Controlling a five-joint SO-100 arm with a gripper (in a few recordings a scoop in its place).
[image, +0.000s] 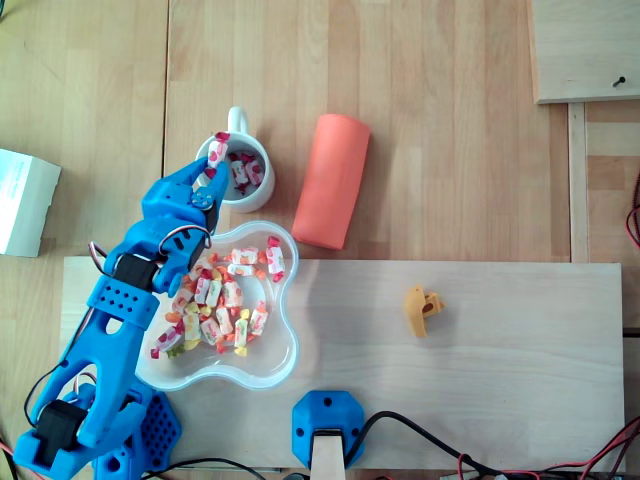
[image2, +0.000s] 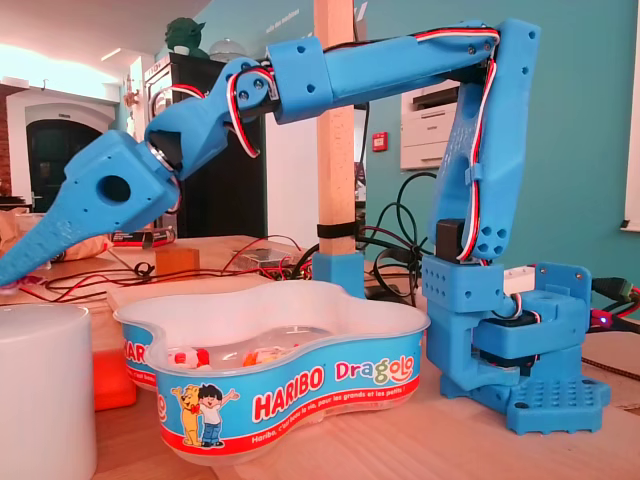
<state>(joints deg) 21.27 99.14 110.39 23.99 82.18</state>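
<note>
Overhead view: blue plastic claw (image: 213, 165) pinched shut on wrapped candy (image: 219, 149), tip above rim of white mug (image: 267, 165); more candies inside mug. Wavy clear tub (image: 286, 345) just beside mug, heaped with shiny twist-wrapped sweets (image: 225, 300). Orange roll (image: 332, 180), smooth cylinder, lies right of mug. Small yellow piece (image: 422, 310) well apart on pale wooden desk (image: 480, 150).

Fixed view: claw (image2: 20, 262) slopes down to left edge, tip cut off, held candy hidden. Tub (image2: 300, 385) wall carries printed Haribo label. Mug (image2: 45, 390) plain, glossy.

Bright blue printed arm (image2: 400, 60) — red-white-black cables (image2: 240, 115) trail behind the pincer (image2: 22, 262), a round hole in its flank; perforated base (image2: 560, 400).
</note>
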